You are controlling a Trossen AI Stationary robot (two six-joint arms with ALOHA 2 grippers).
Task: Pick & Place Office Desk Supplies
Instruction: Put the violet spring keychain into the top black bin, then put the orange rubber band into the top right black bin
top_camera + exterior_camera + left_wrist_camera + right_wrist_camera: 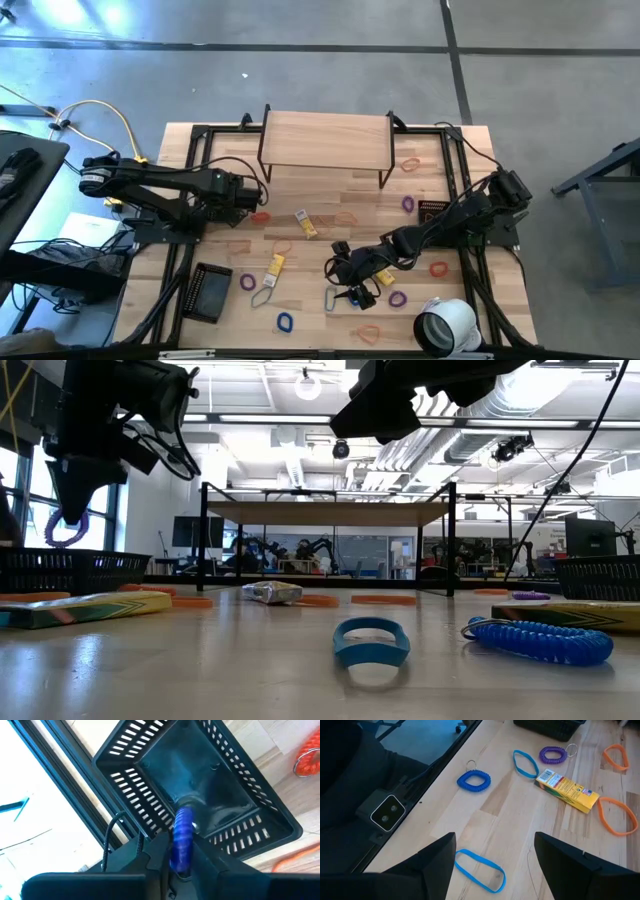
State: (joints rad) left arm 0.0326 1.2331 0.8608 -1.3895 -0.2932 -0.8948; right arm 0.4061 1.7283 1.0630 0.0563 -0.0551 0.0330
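Above the black mesh basket [200, 785], the left gripper [181, 857] pinches a purple coil loop [182, 837], apparently about to drop it, while the right gripper [495, 852] hovers wide open and empty over a blue band [480, 868].

A coiled loop [182, 837] is held by the left hand [181, 865] above a mesh basket [150, 785]. The right hand [495, 852] is positioned over the table [485, 815], above a flat band [480, 867].

Purple loop [182, 840] hangs up high; blue loops [474, 780], orange bands [615, 816] and yellow packets [566, 790] lie flat on the tabletop [510, 825].
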